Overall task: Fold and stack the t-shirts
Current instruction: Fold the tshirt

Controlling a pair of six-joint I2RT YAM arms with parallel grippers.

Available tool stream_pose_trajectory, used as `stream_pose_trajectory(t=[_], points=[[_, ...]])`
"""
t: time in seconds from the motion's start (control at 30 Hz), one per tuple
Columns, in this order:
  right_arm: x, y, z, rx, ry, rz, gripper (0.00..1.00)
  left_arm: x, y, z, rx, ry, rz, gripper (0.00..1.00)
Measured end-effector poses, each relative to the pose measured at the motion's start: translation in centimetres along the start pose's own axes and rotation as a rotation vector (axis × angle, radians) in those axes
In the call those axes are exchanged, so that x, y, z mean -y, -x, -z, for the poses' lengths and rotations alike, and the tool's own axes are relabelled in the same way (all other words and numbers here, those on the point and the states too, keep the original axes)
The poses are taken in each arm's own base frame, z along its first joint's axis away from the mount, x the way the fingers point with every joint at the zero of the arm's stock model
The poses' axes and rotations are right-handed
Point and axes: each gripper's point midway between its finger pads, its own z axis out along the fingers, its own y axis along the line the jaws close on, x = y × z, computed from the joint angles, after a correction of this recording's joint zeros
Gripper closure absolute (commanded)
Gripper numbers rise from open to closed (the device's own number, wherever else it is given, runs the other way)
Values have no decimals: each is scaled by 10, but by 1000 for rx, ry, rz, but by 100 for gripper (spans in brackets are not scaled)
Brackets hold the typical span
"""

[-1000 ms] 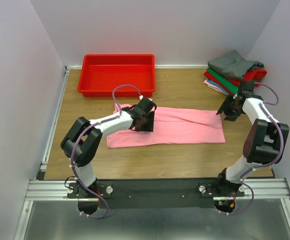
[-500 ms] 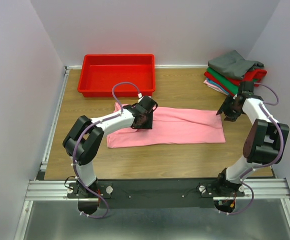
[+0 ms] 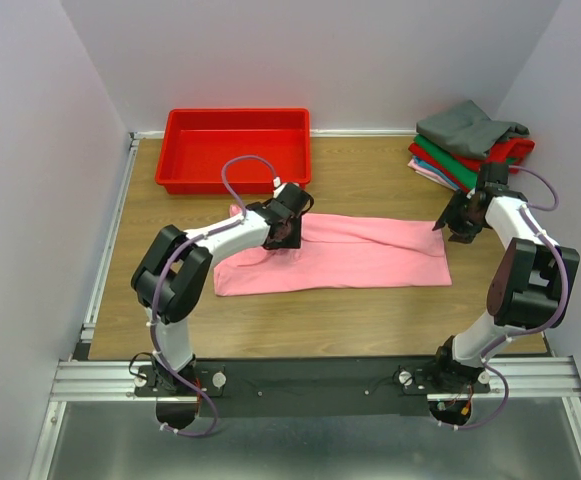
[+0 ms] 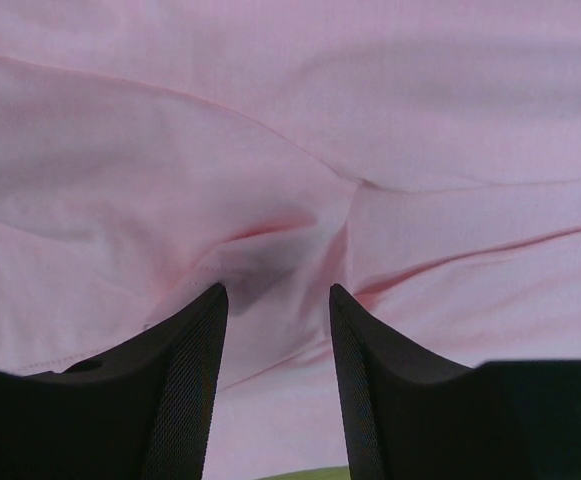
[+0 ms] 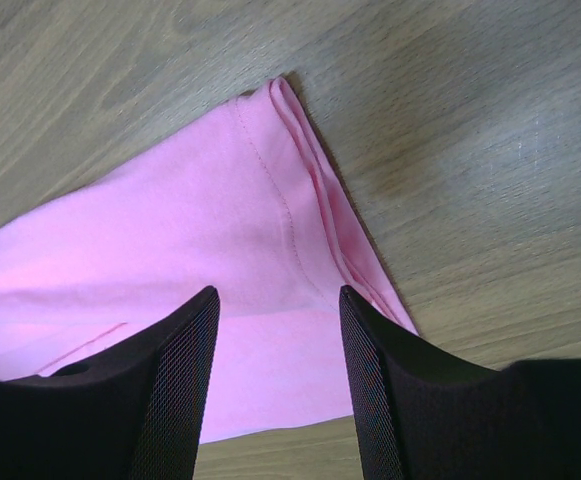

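Observation:
A light pink t-shirt lies folded into a long strip across the middle of the table. My left gripper hovers low over its far left part, open. In the left wrist view the left gripper shows a puckered crease of the pink t-shirt just past the tips and nothing pinched. My right gripper stands open at the strip's far right corner. In the right wrist view the right gripper frames the hemmed corner of the pink t-shirt. A stack of folded t-shirts, grey on top of red, green and pale ones, sits at the back right.
A red plastic tray stands at the back left, just behind the left gripper. White walls close in the table on the left, back and right. A metal rail runs along the left edge.
My left gripper has drawn back and slightly left over the pink t-shirt, toward its far edge. The right arm has not moved.

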Motion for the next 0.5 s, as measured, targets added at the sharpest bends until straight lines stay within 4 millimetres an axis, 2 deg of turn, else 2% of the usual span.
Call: stream_pose_trajectory(t=[0.27, 0.5], points=[[1, -2, -1, -4, -2, -1, 41, -1, 3, -6, 1, 19, -25, 60], [1, -2, -1, -4, -2, -1, 41, -7, -1, -8, -6, 40, -37, 62]])
